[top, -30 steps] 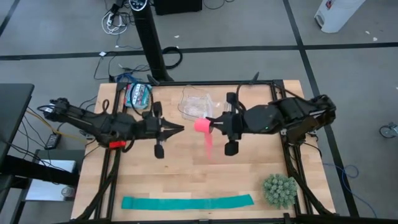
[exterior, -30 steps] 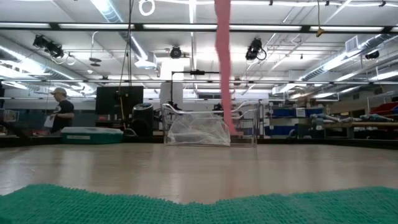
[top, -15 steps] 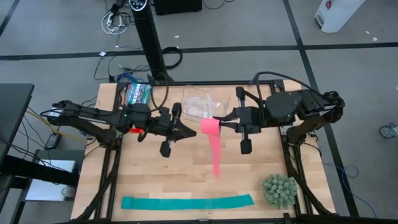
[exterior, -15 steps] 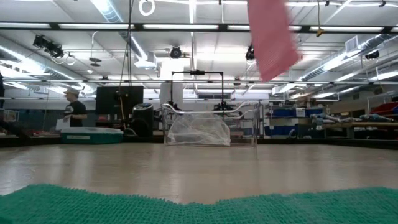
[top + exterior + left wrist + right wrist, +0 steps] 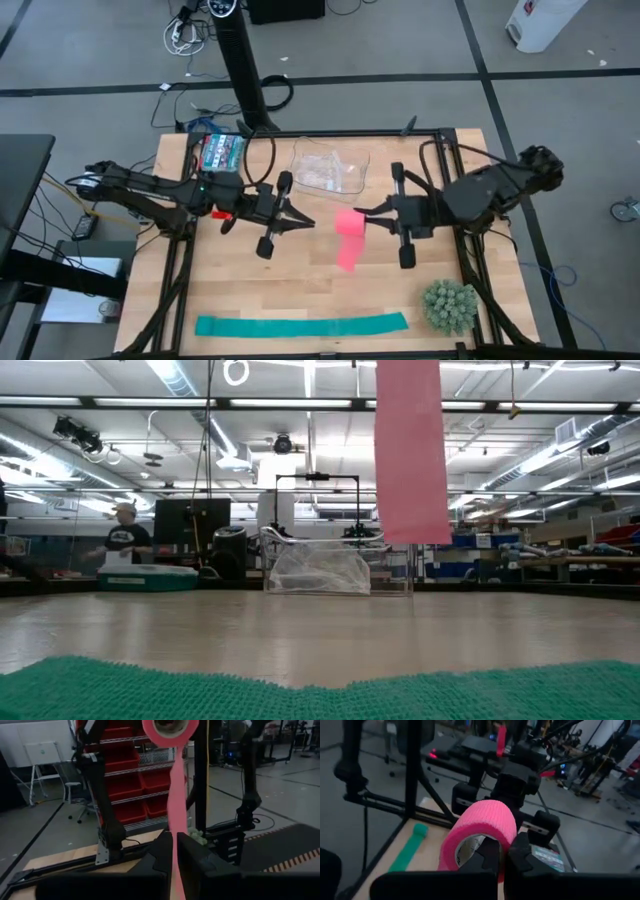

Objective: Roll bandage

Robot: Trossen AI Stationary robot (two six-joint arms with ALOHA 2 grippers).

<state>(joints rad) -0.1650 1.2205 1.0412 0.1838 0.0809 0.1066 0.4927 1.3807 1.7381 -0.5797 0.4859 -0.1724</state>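
Note:
The pink bandage is a hollow roll (image 5: 350, 222) (image 5: 485, 822) with a loose tail (image 5: 347, 256) (image 5: 410, 450) hanging from it above the middle of the table. My right gripper (image 5: 362, 212) (image 5: 502, 854) comes from the table's right and is shut on the roll. My left gripper (image 5: 308, 222) (image 5: 174, 851) points level at the roll from the table's left, a short way off. Its fingers are shut to a slit with nothing between them. In the left wrist view the roll's open end (image 5: 170, 727) faces me and the tail (image 5: 176, 810) hangs behind my fingers. My right gripper holds the roll by its wall (image 5: 507, 839) on the side toward the table's right. One finger (image 5: 489, 856) stands in the hollow and the other (image 5: 519, 854) outside. The fingers come about level from the right. The roll is lifted clear and its tail hangs slack, off the table.
A clear plastic container (image 5: 330, 170) (image 5: 320, 570) stands at the far middle, and a coloured packet (image 5: 222, 150) lies at the far left. A teal strip (image 5: 300, 325) (image 5: 300, 690) lies along the near edge, with a green spiky ball (image 5: 450, 305) at the near right. A person (image 5: 125, 540) stands in the room beyond.
My right gripper has carried the roll toward the table's right and near edges, still shut on it. The hanging tail has swung and turned, so its flat face now looks toward the near edge. My left gripper has followed a little to the right and nearer.

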